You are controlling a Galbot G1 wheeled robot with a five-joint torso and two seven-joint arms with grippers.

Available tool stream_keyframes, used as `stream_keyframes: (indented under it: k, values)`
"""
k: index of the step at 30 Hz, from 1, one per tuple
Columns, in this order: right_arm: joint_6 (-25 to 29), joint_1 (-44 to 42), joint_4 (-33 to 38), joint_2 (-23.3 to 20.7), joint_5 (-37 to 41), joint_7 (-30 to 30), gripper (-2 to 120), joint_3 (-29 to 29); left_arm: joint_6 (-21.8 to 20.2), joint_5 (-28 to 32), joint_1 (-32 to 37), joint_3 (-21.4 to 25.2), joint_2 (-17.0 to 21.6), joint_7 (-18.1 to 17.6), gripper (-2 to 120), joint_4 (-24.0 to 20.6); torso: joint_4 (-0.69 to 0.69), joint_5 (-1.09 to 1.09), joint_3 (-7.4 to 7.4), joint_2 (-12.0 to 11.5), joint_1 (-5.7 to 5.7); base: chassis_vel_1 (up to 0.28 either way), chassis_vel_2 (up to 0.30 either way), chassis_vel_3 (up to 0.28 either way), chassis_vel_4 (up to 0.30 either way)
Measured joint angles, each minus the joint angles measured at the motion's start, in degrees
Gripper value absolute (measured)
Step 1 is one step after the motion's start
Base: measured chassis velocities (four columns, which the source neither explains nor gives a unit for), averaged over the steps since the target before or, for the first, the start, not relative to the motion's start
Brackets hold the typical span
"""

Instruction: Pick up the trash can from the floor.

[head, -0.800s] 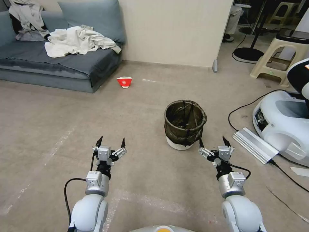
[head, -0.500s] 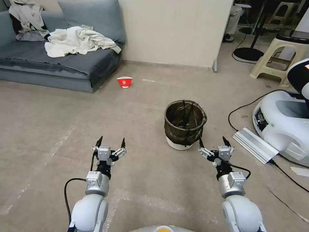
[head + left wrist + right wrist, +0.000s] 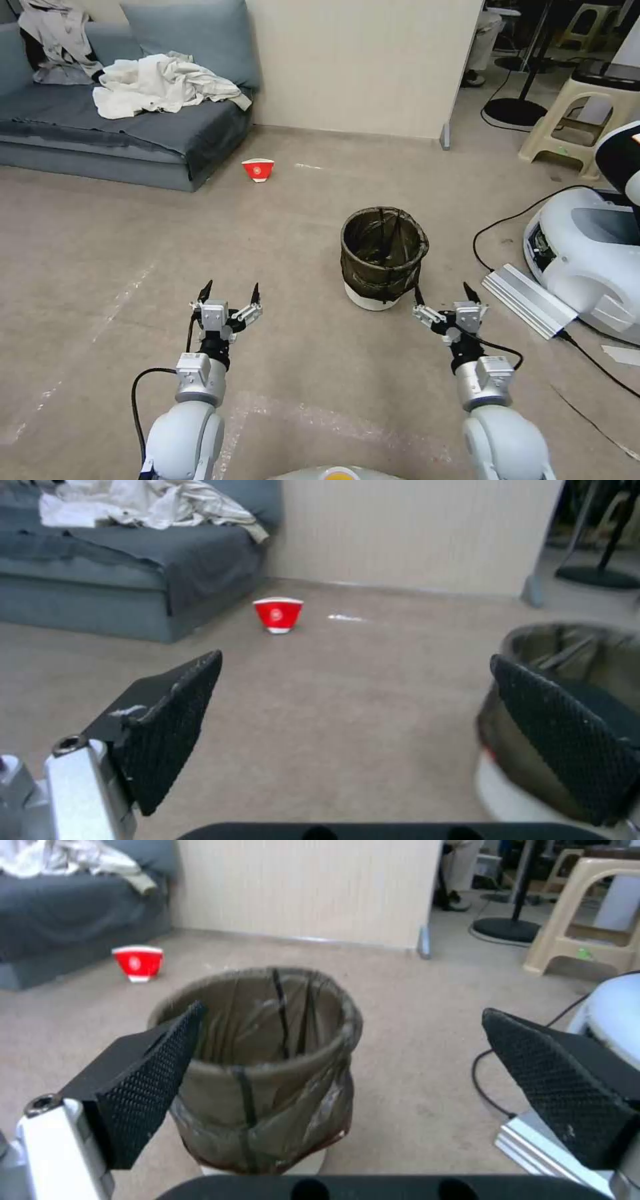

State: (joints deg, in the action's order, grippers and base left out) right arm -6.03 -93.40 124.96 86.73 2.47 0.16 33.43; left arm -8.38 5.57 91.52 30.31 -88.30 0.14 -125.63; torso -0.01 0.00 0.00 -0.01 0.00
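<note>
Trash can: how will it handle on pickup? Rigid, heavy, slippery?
The trash can looks empty inside, so probably light. Its white base suggests a stiff shell, but the loose, wrinkled bag folded over the rim may slide or bunch under a pinch. Upright on the floor, a sideways nudge from the open right end effector could tip it.

Floor (image 3: 100, 267): beige-grey, smooth, faint pale streaks. Sofa (image 3: 133, 137): blue-grey, at far left against the wall, back cushion (image 3: 200, 33) upright. Crumpled white cloth (image 3: 160, 83) lying on the sofa seat. Partition wall (image 3: 360, 67): cream, finely ribbed, ending in a metal foot (image 3: 445, 137). Plastic stool (image 3: 573, 123): beige, far right. Black cable (image 3: 507, 223) trailing across the floor.
</note>
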Motion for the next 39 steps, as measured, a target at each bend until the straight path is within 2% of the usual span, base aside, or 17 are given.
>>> stream_keyframes:
  k: [1,2,5,7,9,16,20,26,28,39]
  values:
    - [-0.6,-0.5,1.0,0.1,0.2,0.0,100,0.2,-0.7,0.4,0.2,-0.1,-0.2,0.0,100,-0.9,0.01,0.0,0.0,0.0,0.0,0.0,0.0,0.0,0.0]
    - [-2.6,-2.0,4.3,0.4,1.0,0.1,100,0.8,-2.8,2.0,1.1,-0.4,-0.7,0.3,100,-4.0,0.01,0.0,0.0,0.0,0.0,0.0,0.0,0.0,0.0]
    - [-5.0,-3.8,8.5,0.7,2.1,0.2,100,1.6,-3.6,3.0,2.4,0.4,-0.2,0.5,100,-6.1,0.02,-0.02,0.0,0.0,0.0,0.0,0.0,0.0,0.0]
    - [-6.4,-4.9,10.9,0.9,2.7,0.3,100,2.0,-3.5,3.2,2.8,0.8,0.2,0.6,100,-6.3,0.01,0.03,0.0,0.0,0.0,0.0,0.0,0.0,0.0]
    - [-8.3,-6.3,14.2,1.1,3.4,0.4,100,2.6,-2.4,3.3,3.1,1.5,0.8,0.8,100,-6.0,0.0,-0.03,-0.01,0.0,-0.01,0.0,0.0,0.0,0.0]
    - [-8.7,-6.6,14.7,1.2,3.6,0.4,100,2.7,0.3,3.5,3.7,2.1,0.9,1.0,100,-4.2,0.02,-0.01,0.0,0.0,0.0,0.0,0.0,0.0,0.0]
    - [-5.8,-6.5,13.8,1.0,4.3,0.3,100,2.9,0.6,3.5,3.8,2.2,0.6,1.3,100,-4.0,0.01,-0.01,0.0,0.0,-0.01,0.0,0.0,0.0,0.0]
    - [6.4,-5.8,8.5,0.0,6.8,-1.0,100,3.2,0.8,3.4,3.8,2.2,0.3,1.3,99,-3.8,0.02,0.01,0.0,0.0,0.0,0.0,0.0,0.0,0.0]
    - [7.8,-6.1,8.2,-0.4,7.1,-1.3,100,3.4,0.8,3.3,3.8,2.1,0.1,1.3,99,-3.8,0.02,0.0,0.0,0.0,0.0,0.0,0.0,0.0,0.0]
    - [8.5,-6.3,7.9,-0.4,7.3,-1.6,100,3.4,0.8,3.3,3.7,2.0,0.1,1.1,99,-3.8,0.01,0.0,0.0,0.0,0.0,-0.044,-0.046,-0.047,-0.046]
